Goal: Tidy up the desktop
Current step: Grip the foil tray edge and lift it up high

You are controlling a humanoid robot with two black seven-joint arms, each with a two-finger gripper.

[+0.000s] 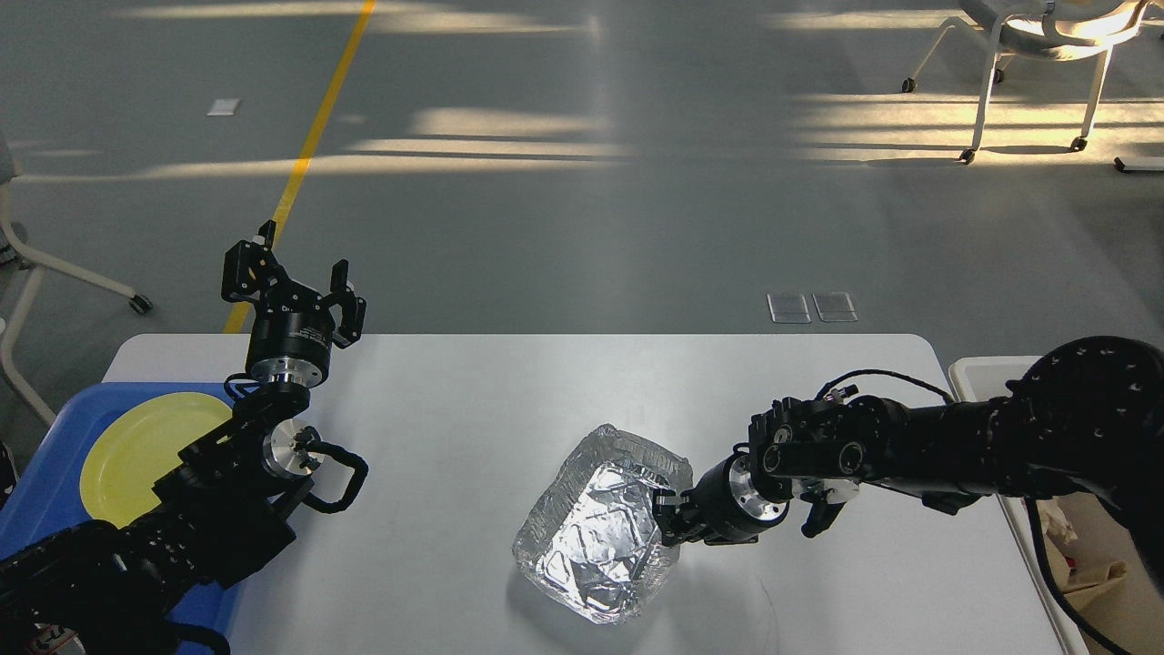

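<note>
The white desktop (509,391) fills the lower part of the head view. A crumpled silver foil container (596,528) lies on it near the front middle, its right side lifted and tilted toward the left. My right gripper (668,516) is shut on the container's right rim. Over the table's far left corner my left gripper (293,284) points straight ahead, about level, its fingers spread open and nothing between them.
A blue tray (55,482) holding a yellow plate (136,450) sits at the left edge, partly under my left arm. A white bin (987,371) stands off the right edge. Chairs stand on the floor beyond.
</note>
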